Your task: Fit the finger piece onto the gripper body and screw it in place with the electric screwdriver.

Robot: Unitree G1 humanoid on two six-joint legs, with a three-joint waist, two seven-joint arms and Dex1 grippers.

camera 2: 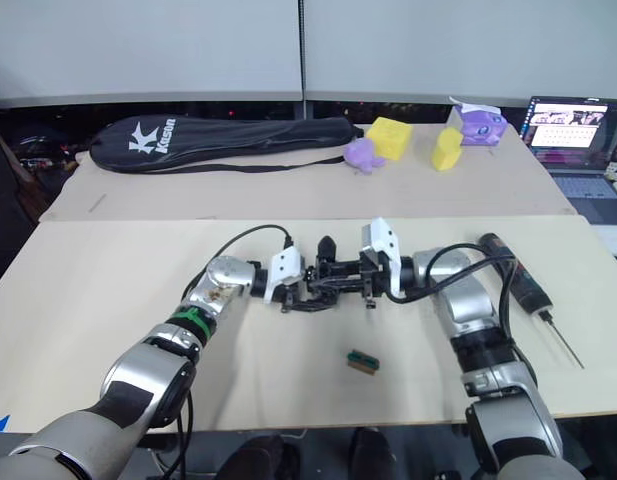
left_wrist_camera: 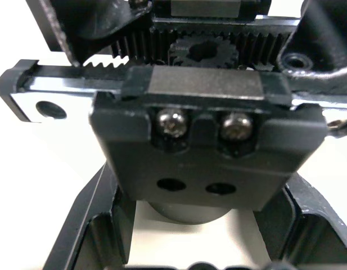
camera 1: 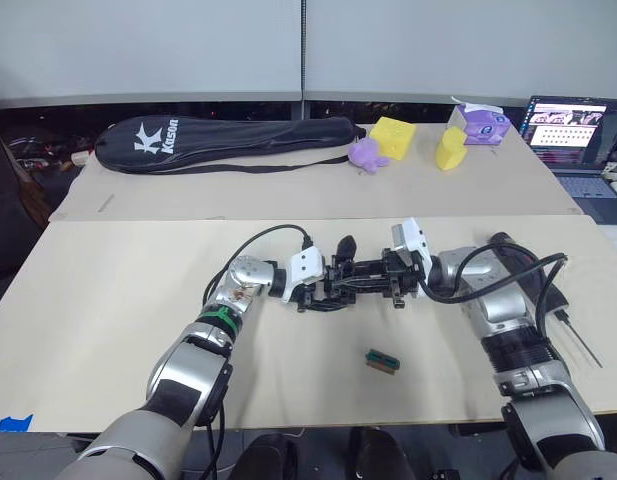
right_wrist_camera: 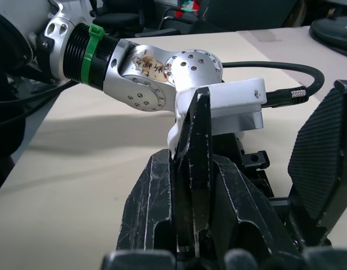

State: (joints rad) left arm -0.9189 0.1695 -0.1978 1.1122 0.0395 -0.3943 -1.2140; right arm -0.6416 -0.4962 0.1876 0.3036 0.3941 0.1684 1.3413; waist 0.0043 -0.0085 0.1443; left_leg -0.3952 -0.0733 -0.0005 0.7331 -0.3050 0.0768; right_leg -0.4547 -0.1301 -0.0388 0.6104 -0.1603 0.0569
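Left gripper (left_wrist_camera: 198, 247) first: its fingers (left_wrist_camera: 89, 236) are part open either side of the gripper body (left_wrist_camera: 204, 146), stopped against it, so they pinch it rather than just bracket it. Right up close there's a carriage block with two screws (left_wrist_camera: 172, 121) seated and two holes (left_wrist_camera: 172, 184) open just under them, gear teeth running behind. Over to the right gripper (camera 1: 396, 280): that one's mostly closed, and most likely stopped on something too. In front of it rises a black tapered wedge, the finger piece (right_wrist_camera: 197, 146) by my reading, upright on the body; whether it's fully seated is hidden. Pulling back, both grippers meet at the middle of the near table (camera 1: 118, 300), the body between them with that pointed finger sticking up. Off to the right, the electric screwdriver (camera 2: 516, 268) lies flat beside the right arm, untouched. Near side, a small green block (camera 1: 381, 361) sits alone. So, my call: fitting and lining up is under way, the driving of screws hasn't started, and the tool has yet to be picked up.
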